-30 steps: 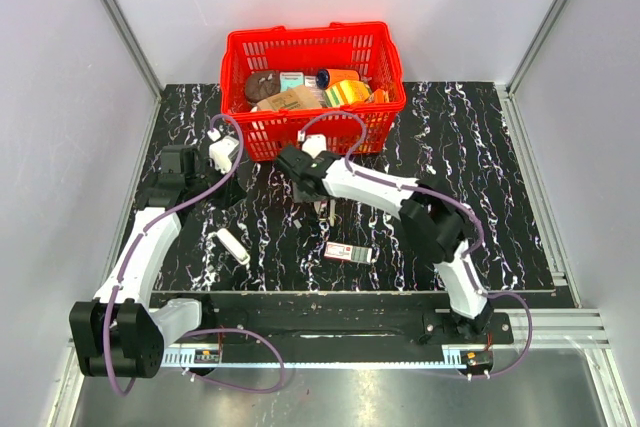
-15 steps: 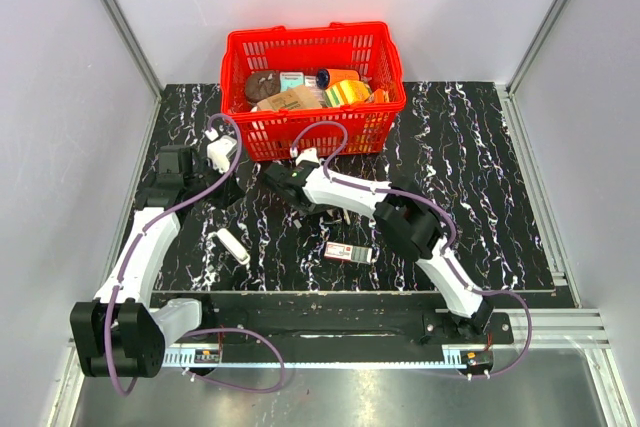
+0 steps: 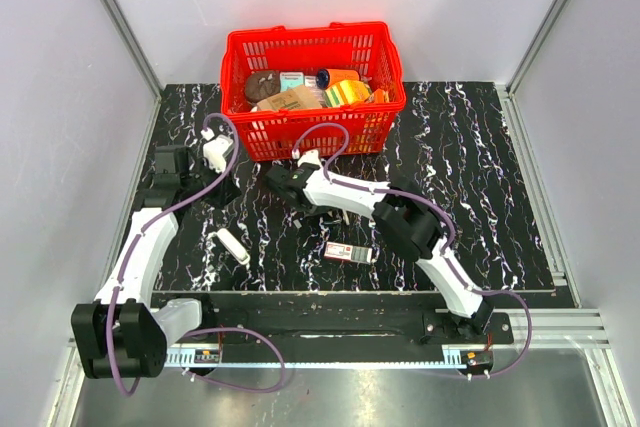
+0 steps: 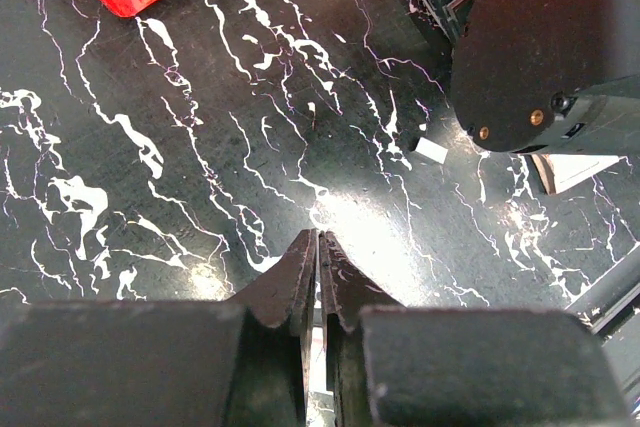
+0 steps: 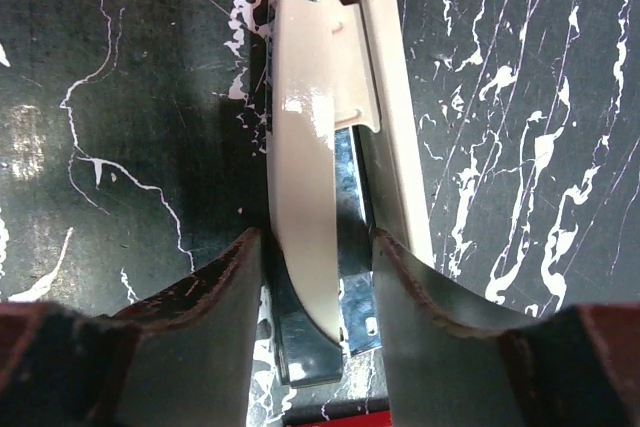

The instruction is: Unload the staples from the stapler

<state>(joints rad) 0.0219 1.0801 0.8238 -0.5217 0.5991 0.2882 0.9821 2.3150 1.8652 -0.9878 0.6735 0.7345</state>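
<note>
Stapler (image 5: 320, 147): on the table just in front of the red basket (image 3: 312, 137); two pale arms joined at a rivet, silvery channel (image 5: 352, 207) between them.
Right gripper (image 5: 317, 242): my fingers stand either side of the stapler, close against it; whether they press it I cannot tell.
Left gripper (image 4: 318, 247): fingers together on nothing, off the basket's left front corner.
Handling: probably light, stiff, smooth-skinned; likely to slip or swing about its rivet.
Hold: I judge the flat outer sides near mid-length best, leaving the channel free for the staples to come out.
</note>
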